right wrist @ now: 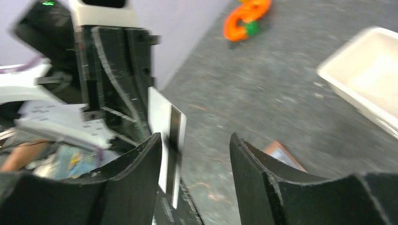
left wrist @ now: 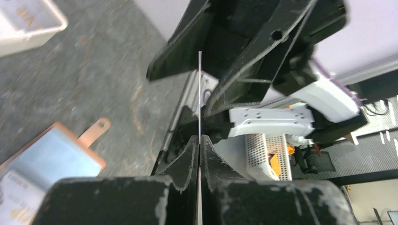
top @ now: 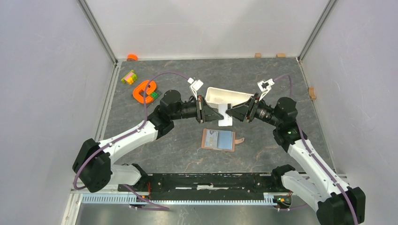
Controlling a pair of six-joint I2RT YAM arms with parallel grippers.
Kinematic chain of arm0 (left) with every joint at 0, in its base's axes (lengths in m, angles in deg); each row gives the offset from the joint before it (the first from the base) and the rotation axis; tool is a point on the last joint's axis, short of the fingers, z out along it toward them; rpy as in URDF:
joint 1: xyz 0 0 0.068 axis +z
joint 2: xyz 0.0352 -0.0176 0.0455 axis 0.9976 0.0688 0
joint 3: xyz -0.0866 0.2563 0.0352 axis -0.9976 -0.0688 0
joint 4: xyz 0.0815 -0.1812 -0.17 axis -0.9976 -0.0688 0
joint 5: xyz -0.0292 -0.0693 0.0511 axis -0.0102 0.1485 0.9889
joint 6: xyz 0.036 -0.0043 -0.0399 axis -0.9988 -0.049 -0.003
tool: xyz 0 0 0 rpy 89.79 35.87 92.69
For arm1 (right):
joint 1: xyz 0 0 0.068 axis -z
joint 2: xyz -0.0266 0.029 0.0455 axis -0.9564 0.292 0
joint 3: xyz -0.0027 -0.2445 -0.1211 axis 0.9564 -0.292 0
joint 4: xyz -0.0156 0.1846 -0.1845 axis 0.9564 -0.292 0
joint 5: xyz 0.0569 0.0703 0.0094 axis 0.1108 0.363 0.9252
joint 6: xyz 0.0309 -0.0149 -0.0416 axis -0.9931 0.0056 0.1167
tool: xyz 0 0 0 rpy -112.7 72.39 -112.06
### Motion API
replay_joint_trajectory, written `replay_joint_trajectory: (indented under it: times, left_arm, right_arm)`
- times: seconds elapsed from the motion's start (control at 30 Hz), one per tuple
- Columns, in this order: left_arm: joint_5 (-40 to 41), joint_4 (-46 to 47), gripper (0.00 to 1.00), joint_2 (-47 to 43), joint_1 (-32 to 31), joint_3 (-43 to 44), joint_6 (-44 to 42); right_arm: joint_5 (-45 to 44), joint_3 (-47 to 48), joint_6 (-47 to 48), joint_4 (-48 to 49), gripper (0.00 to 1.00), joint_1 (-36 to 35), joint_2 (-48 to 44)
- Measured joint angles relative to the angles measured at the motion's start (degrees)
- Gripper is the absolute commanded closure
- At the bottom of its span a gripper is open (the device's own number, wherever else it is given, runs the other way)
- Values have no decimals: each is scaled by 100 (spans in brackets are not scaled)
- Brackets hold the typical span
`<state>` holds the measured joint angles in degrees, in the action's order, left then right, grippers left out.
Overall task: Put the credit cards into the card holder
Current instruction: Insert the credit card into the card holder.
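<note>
One credit card (right wrist: pixel 165 117), upright, clamped in my left fingers (left wrist: pixel 187 161), my right fingers (right wrist: pixel 263 178) parted at its edge; card holder (top: pixel 218 139) flat on desk (top: pixel 281 89) below, slightly nearer.

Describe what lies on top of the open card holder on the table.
No credit card lies on top of the card holder; its pale blue-grey inside, brown rim and snap tab show.

striped card (right wrist: pixel 169 126) upright in mid-air; brown holder (top: pixel 218 139) open flat on table nearby, pale-blue inside.
</note>
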<state>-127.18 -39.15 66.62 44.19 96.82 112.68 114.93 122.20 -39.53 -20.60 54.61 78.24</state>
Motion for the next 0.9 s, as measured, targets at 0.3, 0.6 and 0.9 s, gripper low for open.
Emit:
replay_joint_trajectory:
  times: [0.3,0.6,0.9]
  left_arm:
    - [363,-2409,98,363,33,-17,-1034]
    - [420,-3803,98,1576,33,391,-1552]
    - [223,-3869,98,2188,127,568,-1587]
  right_arm:
    - [-2398,101,1799,-3495,38,0,-450]
    - [-2745,-1322,1641,-3980,44,-70,-472]
    - [-2682,-1596,1320,-3344,53,-205,-70]
